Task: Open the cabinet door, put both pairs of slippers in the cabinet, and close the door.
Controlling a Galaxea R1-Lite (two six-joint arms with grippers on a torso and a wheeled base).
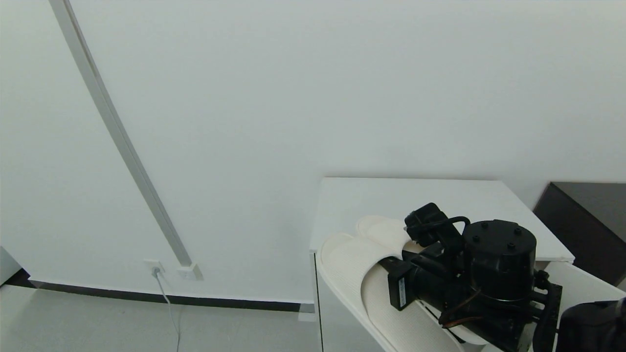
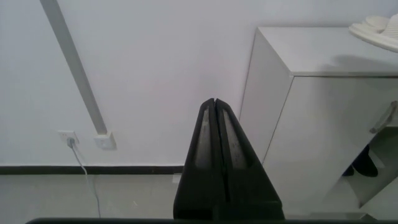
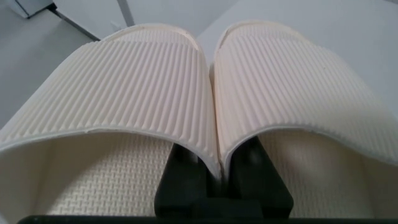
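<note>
Slipper pair point(image 3: 205, 93), cream with ribbed straps, is pinched side by side in the right gripper point(image 3: 217, 171). The black fingers point(image 3: 183, 183) go in under the straps and clamp the two inner strap edges together. In the head view the pair point(image 1: 352, 264) sits at the front-left corner of the white cabinet point(image 1: 420, 200), toes over the top panel and heels out past the front edge. Can't tell if the soles touch the top. The cabinet's front panel carries a handle point(image 2: 385, 118) near its far edge. Below the handle there's a dark gap with something dark inside, too small to identify. Left gripper point(image 2: 214, 124) is clenched on nothing, fingers pressed flat together, aimed at the wall beside the cabinet. On that wall: slanted grey cable duct point(image 1: 117, 132), socket with a cord plugged in point(image 1: 155, 268). Dark furniture point(image 1: 582, 220) stands at the cabinet's other side.
</note>
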